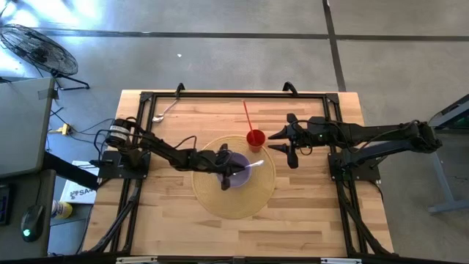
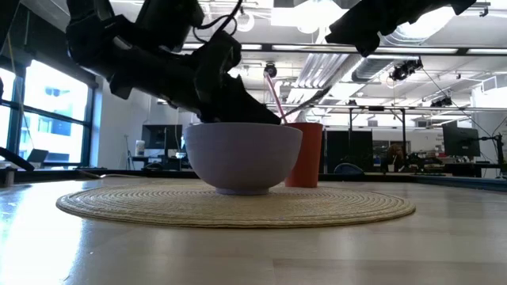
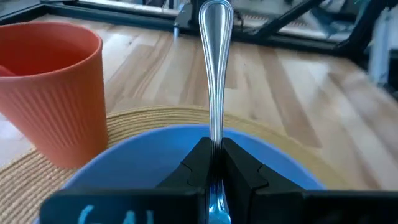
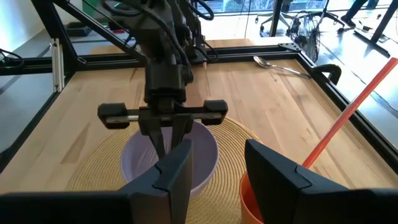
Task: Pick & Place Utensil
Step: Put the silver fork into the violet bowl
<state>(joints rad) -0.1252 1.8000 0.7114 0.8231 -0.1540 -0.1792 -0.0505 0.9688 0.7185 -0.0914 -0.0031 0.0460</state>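
A lavender bowl (image 1: 239,157) (image 2: 242,158) stands on a round woven mat (image 1: 212,202) at mid-table. My left gripper (image 1: 229,170) (image 3: 214,149) hovers over the bowl, shut on a silver utensil (image 1: 253,165). The utensil's handle sticks out toward the table's right, and its working end is hidden. A red ribbed cup (image 1: 254,138) (image 3: 53,87) with a red straw (image 1: 248,116) stands on the mat's far edge. My right gripper (image 1: 272,142) (image 4: 217,165) is open, just right of the cup. A second spoon (image 1: 165,110) (image 4: 280,65) lies near the far left corner. My left gripper pinches the silver utensil's handle (image 3: 215,134) between its two fingers. The fingers come slanting down from the table's left. The handle runs on ahead of them, and its free end (image 3: 216,15) points toward the table's right. The utensil is lifted over the bowl (image 3: 143,155), with its other end hidden between the fingers.
A black frame (image 1: 220,95) runs along the far edge and both sides of the wooden table. The arm bases stand at the left (image 1: 117,158) and right (image 1: 352,161). Bare wood (image 1: 242,235) lies near the front edge. A fan (image 1: 37,51) stands off the table.
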